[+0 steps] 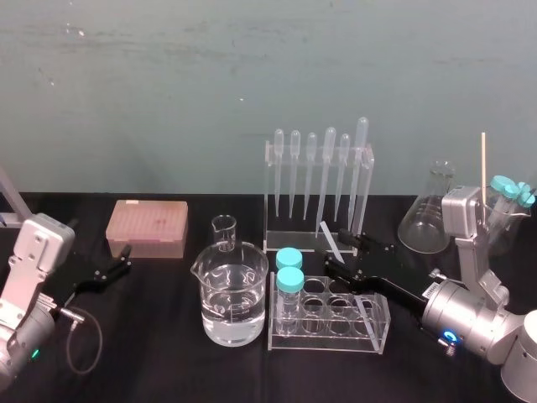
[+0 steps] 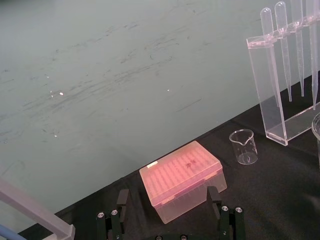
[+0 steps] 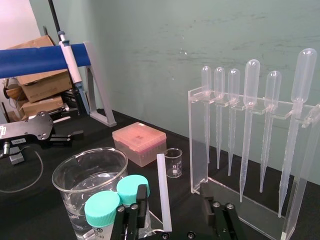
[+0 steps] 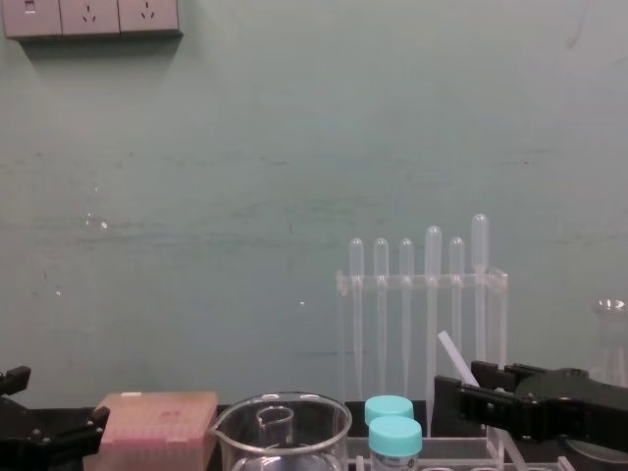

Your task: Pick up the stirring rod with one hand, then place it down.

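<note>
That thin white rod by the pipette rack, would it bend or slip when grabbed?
The stirring rod, tilted between the right gripper's open jaws, looks dead straight, so probably stiff. Smooth and thin, it may slip or pivot. Uniform along its length, it would likely roll if laid flat. The left gripper idles by the pink box.

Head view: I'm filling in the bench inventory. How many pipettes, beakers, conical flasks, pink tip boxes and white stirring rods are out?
Pipettes: 6
Beakers: 3
Conical flask: 1
Pink tip box: 1
White stirring rod: 1
Total: 12
</note>
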`<state>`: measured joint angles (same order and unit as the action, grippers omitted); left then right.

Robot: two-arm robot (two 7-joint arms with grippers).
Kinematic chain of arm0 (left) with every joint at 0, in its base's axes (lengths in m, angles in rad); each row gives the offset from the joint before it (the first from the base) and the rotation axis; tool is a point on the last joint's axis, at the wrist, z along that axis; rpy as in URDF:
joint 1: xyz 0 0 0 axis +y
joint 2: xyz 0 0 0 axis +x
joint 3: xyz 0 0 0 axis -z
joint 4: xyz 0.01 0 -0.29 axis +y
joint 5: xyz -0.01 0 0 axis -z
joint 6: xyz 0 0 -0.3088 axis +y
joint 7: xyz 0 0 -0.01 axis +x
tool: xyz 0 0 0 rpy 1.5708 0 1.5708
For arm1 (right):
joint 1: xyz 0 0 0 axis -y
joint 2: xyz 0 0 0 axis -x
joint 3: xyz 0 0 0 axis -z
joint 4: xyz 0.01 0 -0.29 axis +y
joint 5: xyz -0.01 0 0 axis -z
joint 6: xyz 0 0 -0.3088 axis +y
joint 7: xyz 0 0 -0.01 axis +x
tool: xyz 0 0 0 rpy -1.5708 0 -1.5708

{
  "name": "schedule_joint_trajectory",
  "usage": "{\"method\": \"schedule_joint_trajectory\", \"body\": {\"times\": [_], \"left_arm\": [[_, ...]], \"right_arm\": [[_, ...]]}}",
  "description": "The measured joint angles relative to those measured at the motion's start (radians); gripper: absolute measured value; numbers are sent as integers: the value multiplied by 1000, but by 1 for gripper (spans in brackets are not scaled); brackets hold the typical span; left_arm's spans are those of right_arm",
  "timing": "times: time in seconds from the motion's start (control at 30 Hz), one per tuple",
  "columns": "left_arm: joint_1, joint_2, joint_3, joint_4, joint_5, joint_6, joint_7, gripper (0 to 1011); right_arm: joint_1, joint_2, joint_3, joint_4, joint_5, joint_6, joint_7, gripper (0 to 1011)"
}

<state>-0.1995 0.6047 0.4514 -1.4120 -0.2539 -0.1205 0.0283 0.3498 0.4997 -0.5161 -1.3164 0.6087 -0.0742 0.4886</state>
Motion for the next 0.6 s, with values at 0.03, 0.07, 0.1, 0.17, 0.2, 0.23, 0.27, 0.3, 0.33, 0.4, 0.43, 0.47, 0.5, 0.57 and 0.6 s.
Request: {"method": "schedule_joint_trajectory", "body": {"times": [0.03, 0.07, 0.1, 0.17, 0.2, 0.23, 0.27, 0.3, 0.33, 0.4, 0.43, 0.47, 0.5, 0.57, 0.6], "left_arm": [[0, 0, 0, 0, 0, 0, 0, 1000], [0, 0, 0, 0, 0, 0, 0, 1000], [0, 0, 0, 0, 0, 0, 0, 1000], [0, 0, 0, 0, 0, 0, 0, 1000], [0, 0, 0, 0, 0, 0, 0, 1000], [0, 0, 0, 0, 0, 0, 0, 1000], [0, 0, 0, 0, 0, 0, 0, 1000], [0, 0, 0, 0, 0, 0, 0, 1000], [0, 0, 0, 0, 0, 0, 0, 1000], [0, 0, 0, 0, 0, 0, 0, 1000], [0, 0, 0, 0, 0, 0, 0, 1000], [0, 0, 0, 0, 0, 0, 0, 1000], [0, 0, 0, 0, 0, 0, 0, 1000], [0, 0, 0, 0, 0, 0, 0, 1000], [0, 0, 0, 0, 0, 0, 0, 1000]], "right_arm": [[0, 0, 0, 0, 0, 0, 0, 641], [0, 0, 0, 0, 0, 0, 0, 600], [0, 0, 0, 0, 0, 0, 0, 582], [0, 0, 0, 0, 0, 0, 0, 520], [0, 0, 0, 0, 0, -1, 0, 481], [0, 0, 0, 0, 1, -1, 0, 457], [0, 0, 0, 0, 1, -1, 0, 438], [0, 0, 0, 0, 1, -1, 0, 378], [0, 0, 0, 0, 1, -1, 0, 378], [0, 0, 0, 0, 1, -1, 0, 274], [0, 0, 0, 0, 1, -1, 0, 255], [0, 0, 0, 0, 1, -1, 0, 238], [0, 0, 0, 0, 1, -1, 0, 222], [0, 0, 0, 0, 1, -1, 0, 140], [0, 0, 0, 0, 1, -1, 0, 113]]}}
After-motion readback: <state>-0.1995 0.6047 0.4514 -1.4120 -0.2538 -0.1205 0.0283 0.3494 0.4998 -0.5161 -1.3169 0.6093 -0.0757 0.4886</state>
